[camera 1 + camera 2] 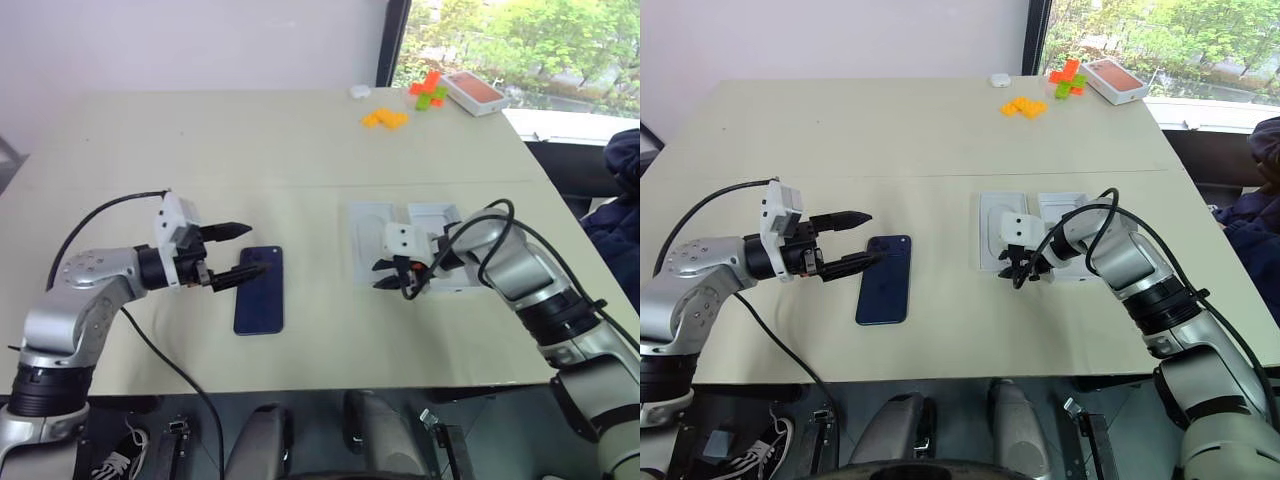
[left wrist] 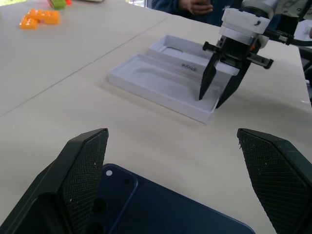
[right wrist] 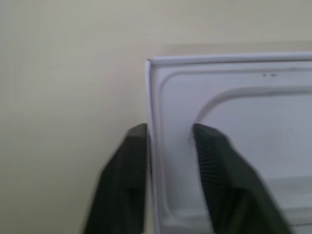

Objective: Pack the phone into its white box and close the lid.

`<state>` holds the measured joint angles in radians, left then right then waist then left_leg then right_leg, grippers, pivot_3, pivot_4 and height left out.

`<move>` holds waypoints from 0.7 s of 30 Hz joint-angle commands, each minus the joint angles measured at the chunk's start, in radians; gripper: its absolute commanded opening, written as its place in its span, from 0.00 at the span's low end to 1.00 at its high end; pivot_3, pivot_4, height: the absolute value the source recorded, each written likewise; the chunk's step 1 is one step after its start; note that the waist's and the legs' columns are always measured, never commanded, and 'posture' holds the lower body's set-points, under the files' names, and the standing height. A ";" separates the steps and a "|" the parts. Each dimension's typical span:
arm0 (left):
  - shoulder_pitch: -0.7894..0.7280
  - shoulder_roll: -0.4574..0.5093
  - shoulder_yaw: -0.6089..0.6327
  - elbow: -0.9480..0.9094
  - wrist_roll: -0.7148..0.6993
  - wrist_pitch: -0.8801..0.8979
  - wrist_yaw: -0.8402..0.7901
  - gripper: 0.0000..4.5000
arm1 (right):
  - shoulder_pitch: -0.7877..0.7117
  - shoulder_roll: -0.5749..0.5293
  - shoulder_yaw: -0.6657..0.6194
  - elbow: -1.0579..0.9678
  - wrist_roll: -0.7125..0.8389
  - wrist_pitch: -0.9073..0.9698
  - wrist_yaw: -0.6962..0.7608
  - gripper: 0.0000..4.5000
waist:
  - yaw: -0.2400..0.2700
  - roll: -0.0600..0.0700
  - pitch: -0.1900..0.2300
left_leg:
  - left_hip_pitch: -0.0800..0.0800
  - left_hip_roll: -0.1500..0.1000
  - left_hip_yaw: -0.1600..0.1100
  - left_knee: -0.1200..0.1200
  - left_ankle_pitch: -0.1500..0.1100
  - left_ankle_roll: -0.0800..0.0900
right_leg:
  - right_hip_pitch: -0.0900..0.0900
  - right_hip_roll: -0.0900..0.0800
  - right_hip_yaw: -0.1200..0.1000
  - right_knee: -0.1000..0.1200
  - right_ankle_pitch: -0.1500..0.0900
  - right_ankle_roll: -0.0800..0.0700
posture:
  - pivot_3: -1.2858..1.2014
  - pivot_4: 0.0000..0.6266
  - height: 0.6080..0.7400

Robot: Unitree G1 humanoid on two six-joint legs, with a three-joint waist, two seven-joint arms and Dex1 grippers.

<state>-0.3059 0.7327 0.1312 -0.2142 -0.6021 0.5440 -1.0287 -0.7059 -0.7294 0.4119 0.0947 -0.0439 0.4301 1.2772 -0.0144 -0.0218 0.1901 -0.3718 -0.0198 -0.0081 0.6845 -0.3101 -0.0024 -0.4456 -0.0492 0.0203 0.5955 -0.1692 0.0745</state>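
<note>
The dark navy phone point(image 1: 258, 292) lies flat on the table, camera end away from me. My left gripper point(image 1: 257, 248) hovers over that end, open wide. Right of it, two shallow white trays lie side by side: one with a rounded recess point(image 1: 368, 238) and one to its right. I cannot tell which is the white box and which the lid. My right gripper point(image 1: 392, 288) straddles the recessed tray's near rim point(image 3: 149, 97), fingers narrowed. A gap still shows on the inner side.
At the table's far right lie orange blocks point(image 1: 385, 118), green and orange blocks point(image 1: 430, 92), a white box with an orange-red top point(image 1: 474, 92) and a small white object point(image 1: 359, 91). A person in dark clothing point(image 1: 622, 190) sits past the right edge.
</note>
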 commanded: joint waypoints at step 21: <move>-0.018 0.000 0.015 -0.008 -0.010 0.004 0.008 1.00 | 0.093 0.058 -0.052 -0.348 0.131 0.286 -0.092 0.13 | 0.002 0.000 0.000 | 0.000 0.000 -0.001 0.000 0.000 0.000 | 0.000 0.000 0.000 0.000 0.000 0.000 | 0.52 0.24 1.00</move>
<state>-0.3099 0.7321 0.1314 -0.2125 -0.6021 0.5587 -1.0211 -0.6151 -0.6750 0.3828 -0.2013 0.0686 0.6911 1.2048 -0.0122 -0.0218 0.1902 -0.3719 -0.0201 -0.0088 0.6845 -0.3101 -0.0024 -0.4454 -0.0497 0.0201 0.5955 -0.1692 0.0745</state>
